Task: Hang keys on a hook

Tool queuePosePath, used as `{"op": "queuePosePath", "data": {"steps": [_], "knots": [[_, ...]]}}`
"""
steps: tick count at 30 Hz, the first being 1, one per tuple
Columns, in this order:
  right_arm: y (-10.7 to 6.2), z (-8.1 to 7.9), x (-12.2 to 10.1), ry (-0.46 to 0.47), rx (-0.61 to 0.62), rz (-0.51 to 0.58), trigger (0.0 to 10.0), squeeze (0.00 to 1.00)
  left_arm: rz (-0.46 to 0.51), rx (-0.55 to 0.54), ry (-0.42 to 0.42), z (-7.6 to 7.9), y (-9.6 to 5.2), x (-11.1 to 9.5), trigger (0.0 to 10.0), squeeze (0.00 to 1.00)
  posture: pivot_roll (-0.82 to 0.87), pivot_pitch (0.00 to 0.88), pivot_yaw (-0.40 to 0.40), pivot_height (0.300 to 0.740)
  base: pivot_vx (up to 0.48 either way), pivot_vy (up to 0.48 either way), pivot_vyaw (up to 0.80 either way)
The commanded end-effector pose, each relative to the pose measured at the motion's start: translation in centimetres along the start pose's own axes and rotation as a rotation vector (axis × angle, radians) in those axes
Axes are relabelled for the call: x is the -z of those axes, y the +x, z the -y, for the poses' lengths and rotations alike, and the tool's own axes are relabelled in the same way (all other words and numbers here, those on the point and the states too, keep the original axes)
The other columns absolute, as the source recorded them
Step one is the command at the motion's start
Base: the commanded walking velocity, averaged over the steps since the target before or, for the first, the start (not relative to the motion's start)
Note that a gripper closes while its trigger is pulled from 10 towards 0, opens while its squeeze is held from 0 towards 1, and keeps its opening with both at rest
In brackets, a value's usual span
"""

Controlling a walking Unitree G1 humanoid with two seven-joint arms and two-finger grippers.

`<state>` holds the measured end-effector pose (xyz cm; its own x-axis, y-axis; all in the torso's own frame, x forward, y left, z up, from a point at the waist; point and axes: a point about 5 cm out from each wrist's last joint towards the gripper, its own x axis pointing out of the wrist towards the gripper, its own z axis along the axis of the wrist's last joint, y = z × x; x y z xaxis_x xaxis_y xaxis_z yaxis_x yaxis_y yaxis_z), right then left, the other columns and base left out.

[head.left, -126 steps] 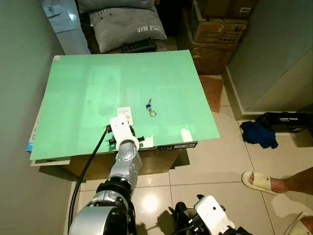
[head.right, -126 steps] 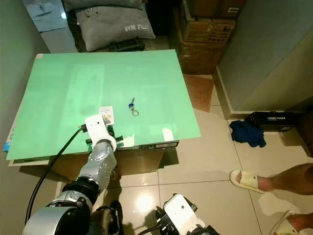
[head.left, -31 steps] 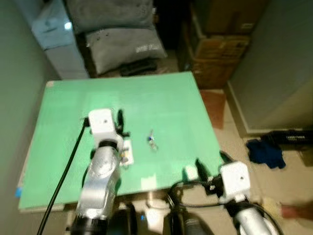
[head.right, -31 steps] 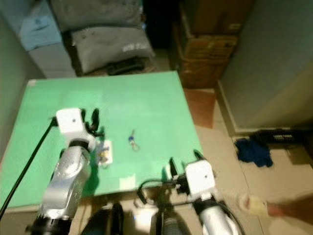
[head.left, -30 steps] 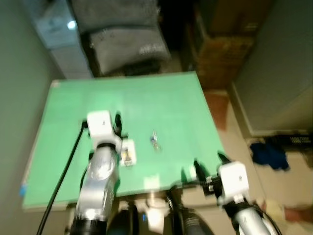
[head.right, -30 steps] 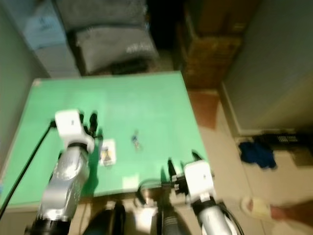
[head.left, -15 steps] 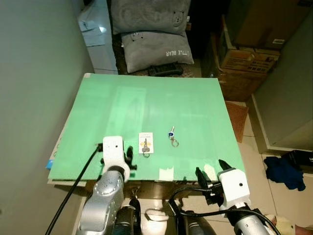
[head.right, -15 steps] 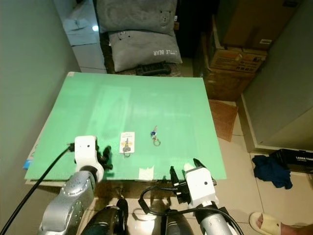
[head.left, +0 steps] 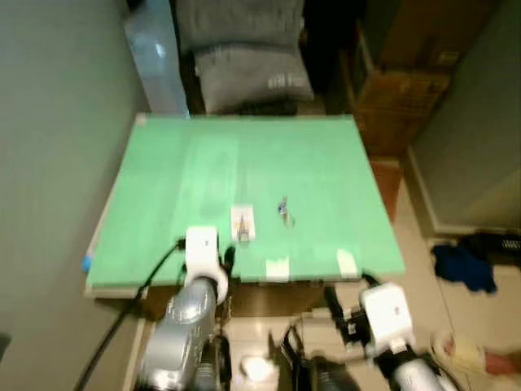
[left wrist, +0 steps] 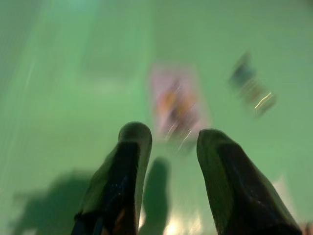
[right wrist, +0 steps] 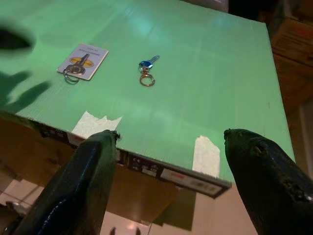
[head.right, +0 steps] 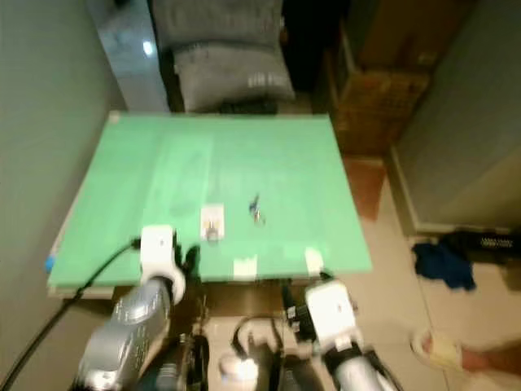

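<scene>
Here, a flat green board [right wrist: 205, 63] with a finely ribbed surface, laid over a cardboard box [right wrist: 146, 191]. Beyond its far edge, grey pillows [head.left: 244, 69], stacked cardboard boxes [head.left: 403, 81] toward the far right corner. On the tiled floor to the right, a dark blue cloth [head.left: 462, 267] and a foot in a pale sandal [head.right: 444, 352]. Near the near edge, toward the middle of the board, a small white card [right wrist: 83, 58] carrying a key on a ring; just beside it, apart, a blue-headed key [right wrist: 146, 71] on a small metal ring. Two torn strips of pale tape [right wrist: 95, 125] along the near edge. Nothing between the grippers and the keys. Left gripper [left wrist: 166, 142] well above the board near the card, fingers spread, empty. Right gripper [right wrist: 168, 161] off the near edge, fingers spread wide, holding nothing.
</scene>
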<state>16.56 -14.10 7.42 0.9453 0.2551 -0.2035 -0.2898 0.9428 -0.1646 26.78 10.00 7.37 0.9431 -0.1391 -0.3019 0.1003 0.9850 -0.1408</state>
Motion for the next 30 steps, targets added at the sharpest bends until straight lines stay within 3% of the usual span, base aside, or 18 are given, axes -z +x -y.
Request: {"op": "queuePosePath", "data": {"steps": [1,4,5,9,14,15,19,24,30], "knots": [[-0.2,1.0,-0.6,-0.008,0.041,0.043,10.0,0.0,0.149,0.101,-0.023,2.5,-0.9,-2.0,10.0,0.0,-0.2,0.222,-0.029,0.74,0.0,0.0,0.0],[-0.8,2.3,-1.9,-0.013,0.104,0.111,10.0,0.0,0.282,0.096,0.042,0.6,-3.1,-3.6,10.0,0.0,-0.18,0.203,-0.024,0.74,0.0,0.0,0.0],[-1.6,2.7,-2.2,-0.018,0.122,0.122,10.0,0.0,0.328,0.077,0.046,-0.3,-4.5,-4.3,10.0,0.0,-0.18,0.191,-0.021,0.74,0.0,0.0,0.0],[-2.7,3.7,-1.8,-0.014,0.187,0.105,10.0,0.0,0.325,0.03,0.006,-0.9,-5.8,-4.5,10.0,0.0,-0.16,0.167,-0.022,0.74,0.0,0.0,0.0],[-1.7,3.7,-1.6,0.007,0.198,0.104,10.0,0.0,0.356,0.006,0.04,-0.3,-5.2,-4.8,10.0,0.0,-0.14,0.141,-0.035,0.74,0.0,0.0,0.0],[-0.7,3.7,-1.9,0.004,0.18,0.122,10.0,0.0,0.369,0.007,0.076,-0.1,-5.2,-5.0,10.0,0.0,-0.12,0.134,-0.044,0.74,0.0,-0.48,0.0],[0.4,3.7,-2.1,-0.013,0.145,0.129,10.0,0.0,0.363,0.002,0.092,-0.4,-5.5,-4.9,10.0,0.0,-0.11,0.134,-0.054,0.74,0.0,-0.48,0.72],[1.3,2.9,-1.9,-0.016,0.09,0.124,10.0,0.0,0.322,-0.041,0.108,-1.0,-4.6,-4.5,10.0,0.0,-0.09,0.142,-0.069,0.74,0.0,-0.48,0.79],[1.8,2.4,-1.5,-0.003,0.066,0.112,10.0,0.0,0.239,-0.075,-0.001,-1.7,-3.6,-3.4,10.0,0.0,-0.09,0.148,-0.066,0.74,0.0,-0.397,0.77]]}}
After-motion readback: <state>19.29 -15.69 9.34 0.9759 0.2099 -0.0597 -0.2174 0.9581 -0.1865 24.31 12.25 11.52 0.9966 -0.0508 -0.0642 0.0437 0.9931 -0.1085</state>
